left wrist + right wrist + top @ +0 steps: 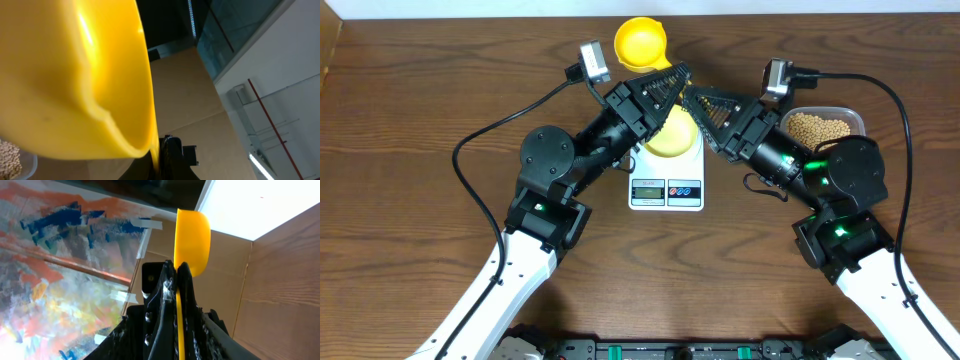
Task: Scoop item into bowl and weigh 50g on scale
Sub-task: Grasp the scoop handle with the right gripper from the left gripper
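Above the scale's (pixel 666 190) far edge, left fingers (pixel 663 82) clamp the scoop (pixel 640 42), right fingers (pixel 706 100) flank its handle—grip unclear—likely a handover before scooping beans (pixel 818 126).

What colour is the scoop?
Bright yellow; the scoop shows best in the overhead view.

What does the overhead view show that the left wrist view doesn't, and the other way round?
Only overhead: the scale with the bowl on it. Only left wrist: the brown board and bluish pane behind the scoop. Both: that yellow scoop, the wooden table and the beans in the clear tub.
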Controlling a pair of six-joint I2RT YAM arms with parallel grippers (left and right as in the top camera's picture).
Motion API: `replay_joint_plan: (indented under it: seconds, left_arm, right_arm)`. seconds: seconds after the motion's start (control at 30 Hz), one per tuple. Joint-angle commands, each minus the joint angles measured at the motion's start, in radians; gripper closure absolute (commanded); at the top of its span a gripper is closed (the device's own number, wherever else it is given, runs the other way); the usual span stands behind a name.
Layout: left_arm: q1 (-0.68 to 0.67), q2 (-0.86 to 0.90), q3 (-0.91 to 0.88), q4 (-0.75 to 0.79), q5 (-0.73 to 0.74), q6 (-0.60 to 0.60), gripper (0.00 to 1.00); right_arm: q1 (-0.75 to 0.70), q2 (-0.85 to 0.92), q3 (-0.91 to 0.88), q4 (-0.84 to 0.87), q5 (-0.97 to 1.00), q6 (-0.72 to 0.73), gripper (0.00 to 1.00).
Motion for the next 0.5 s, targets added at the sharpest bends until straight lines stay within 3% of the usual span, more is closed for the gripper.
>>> replay_joint_plan:
  seconds: [0.0,0.47]
  left_arm:
    - [-0.004,-0.008,0.008,0.009,-0.005,-0.002,0.93]
    - [-0.004,-0.008,0.008,0.008,-0.001,-0.002,0.93]
  right_arm:
    - [0.005,-0.006,0.016,0.006,0.030,0.005,0.64]
    - [0.004,-0.006,0.016,0.005,0.035,-0.002,0.71]
